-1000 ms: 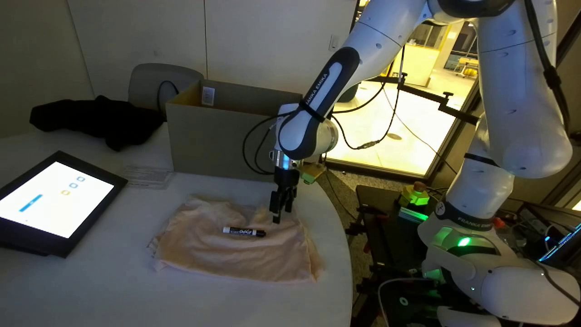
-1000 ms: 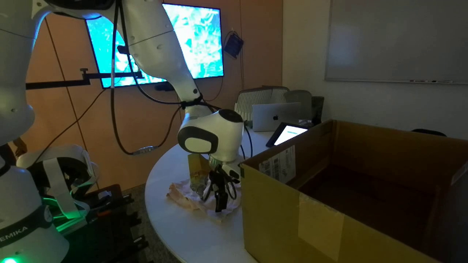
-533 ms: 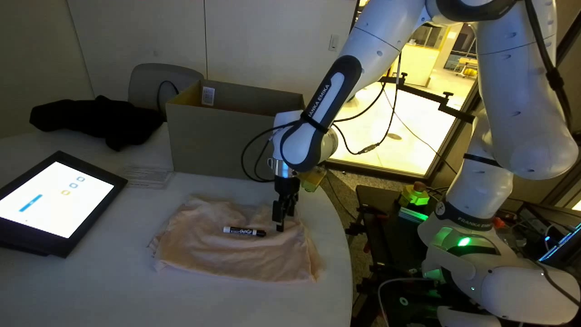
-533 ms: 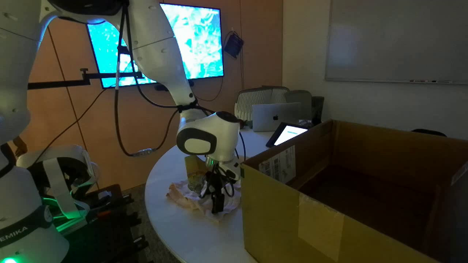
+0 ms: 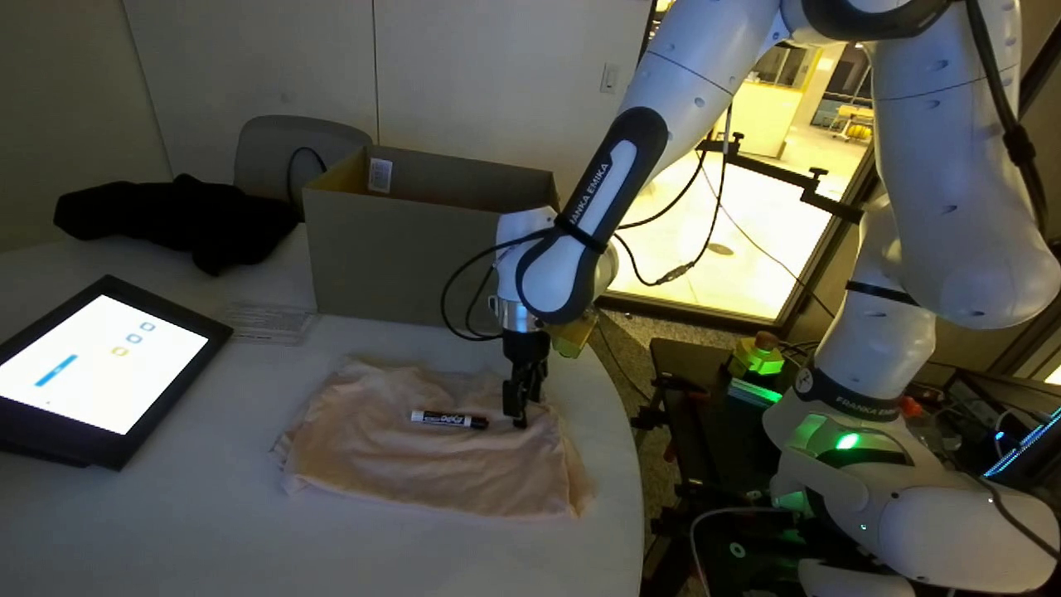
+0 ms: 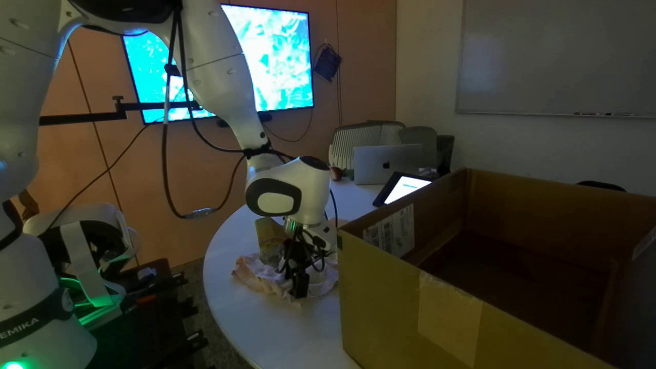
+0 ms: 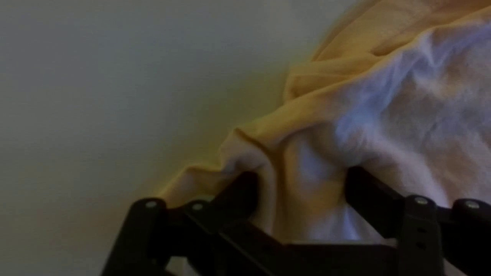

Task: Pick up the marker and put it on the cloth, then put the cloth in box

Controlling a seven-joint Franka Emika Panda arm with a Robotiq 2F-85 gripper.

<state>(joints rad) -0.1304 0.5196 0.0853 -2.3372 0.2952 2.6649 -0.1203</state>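
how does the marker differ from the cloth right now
Size: the marker is small and slim; the cloth is a far broader sheet.
Colour: the marker is mostly black with a white end; the cloth is pale beige-pink.
Shape: the marker is straight; the cloth is rumpled into folds.
Gripper: part of the cloth shows between the open fingers of the gripper; the marker lies outside them.
Shared: both are outside the box.

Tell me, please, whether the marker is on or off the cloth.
On it: in an exterior view, the marker lies with cloth showing all around.
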